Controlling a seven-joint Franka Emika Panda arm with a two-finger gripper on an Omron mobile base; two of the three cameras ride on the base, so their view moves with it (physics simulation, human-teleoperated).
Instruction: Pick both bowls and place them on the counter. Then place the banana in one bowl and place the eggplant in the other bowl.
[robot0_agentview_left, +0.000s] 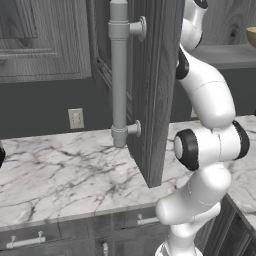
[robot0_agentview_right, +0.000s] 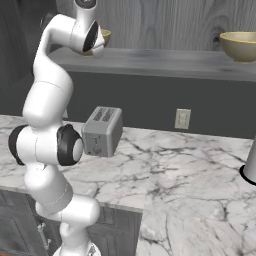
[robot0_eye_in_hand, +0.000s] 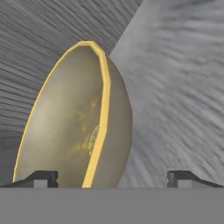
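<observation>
Hand view: tool (robot0_eye_in_hand: 112, 178) spread, straddling bowl (robot0_eye_in_hand: 74, 127) rim; bowl bottom cut off.

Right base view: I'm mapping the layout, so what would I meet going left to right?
Robot arm → toaster → wall outlet → bowl up on the shelf.

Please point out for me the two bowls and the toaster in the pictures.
Near bowl (robot0_eye_in_hand: 65, 127): hand view, on its inner surface.
Far bowl (robot0_agentview_right: 240, 46): right base view, on its outer wall, on the shelf.
Toaster (robot0_agentview_right: 100, 135): right base view, on its front face.
</observation>
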